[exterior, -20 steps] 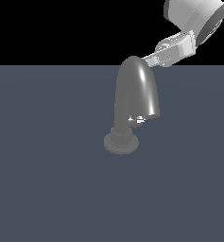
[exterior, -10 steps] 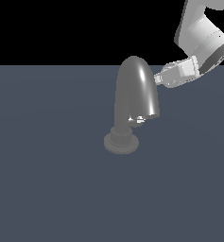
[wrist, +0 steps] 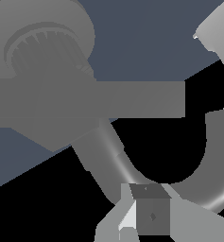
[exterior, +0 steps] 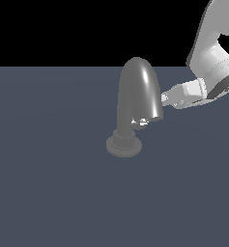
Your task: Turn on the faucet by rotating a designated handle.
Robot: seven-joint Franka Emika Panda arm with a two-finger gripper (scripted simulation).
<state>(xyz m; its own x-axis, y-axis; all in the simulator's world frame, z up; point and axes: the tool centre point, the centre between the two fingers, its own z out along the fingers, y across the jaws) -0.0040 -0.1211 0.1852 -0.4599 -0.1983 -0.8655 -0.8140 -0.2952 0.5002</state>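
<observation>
The grey faucet stands mid-scene, its wide arched spout rising from a round ribbed base collar. The handle, a short stub with white glints, sticks out under the spout's mouth. My gripper comes in from the exterior view's right, its tip against the spout's side and above the handle. Its fingers look pressed together with nothing held. In the wrist view the curved faucet and the ribbed collar fill the frame beyond my gripper; I cannot tell which part there is the handle.
A flat dark blue-grey floor spreads around the faucet. My white arm hangs over the upper part of the exterior view's right.
My gripper has come down along the spout's side, from near its top to about mid-height. The faucet and handle look unmoved.
</observation>
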